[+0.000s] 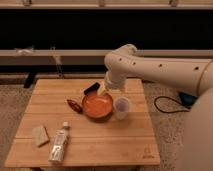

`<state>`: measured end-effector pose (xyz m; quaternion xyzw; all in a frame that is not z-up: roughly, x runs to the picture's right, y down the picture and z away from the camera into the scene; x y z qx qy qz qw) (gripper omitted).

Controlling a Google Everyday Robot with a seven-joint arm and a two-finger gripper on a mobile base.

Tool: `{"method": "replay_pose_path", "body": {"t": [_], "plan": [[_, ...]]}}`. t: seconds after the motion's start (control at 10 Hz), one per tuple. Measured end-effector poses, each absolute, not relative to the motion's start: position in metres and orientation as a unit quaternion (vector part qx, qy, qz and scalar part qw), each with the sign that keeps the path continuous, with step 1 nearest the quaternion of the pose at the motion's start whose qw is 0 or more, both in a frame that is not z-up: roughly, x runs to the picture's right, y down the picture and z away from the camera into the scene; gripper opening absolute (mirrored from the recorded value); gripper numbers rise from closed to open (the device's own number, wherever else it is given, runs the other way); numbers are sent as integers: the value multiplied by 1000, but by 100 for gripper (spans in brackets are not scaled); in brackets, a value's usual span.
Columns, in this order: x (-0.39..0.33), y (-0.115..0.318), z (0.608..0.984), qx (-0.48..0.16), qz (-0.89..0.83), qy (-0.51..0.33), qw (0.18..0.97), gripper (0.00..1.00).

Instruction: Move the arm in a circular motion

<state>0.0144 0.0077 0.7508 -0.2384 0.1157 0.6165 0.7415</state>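
Reaching in from the right edge to frame centre, the arm point(160, 67) hangs its gripper point(103, 89) over the orange bowl point(97, 105) on the desk point(100, 145), its circle seemingly mid-course, completed portion indeterminable.

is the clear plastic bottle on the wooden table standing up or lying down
Lying down: the clear plastic bottle rests lengthwise on the wooden table, cap toward the back. The gripper is in view at the tip of the cream robot arm.

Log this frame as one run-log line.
arm: elbow over table rear right | pincer: above orange bowl | clear cup: right of bowl | bottle: lying front left
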Motion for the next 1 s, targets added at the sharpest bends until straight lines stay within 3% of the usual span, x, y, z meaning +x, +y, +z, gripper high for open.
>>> {"method": "replay_pose_path", "body": {"t": [0.6,1.0], "plan": [[-122,-19,780,-261,529,94,802,80],[-190,32,741,-287,461,54,838,80]]}}
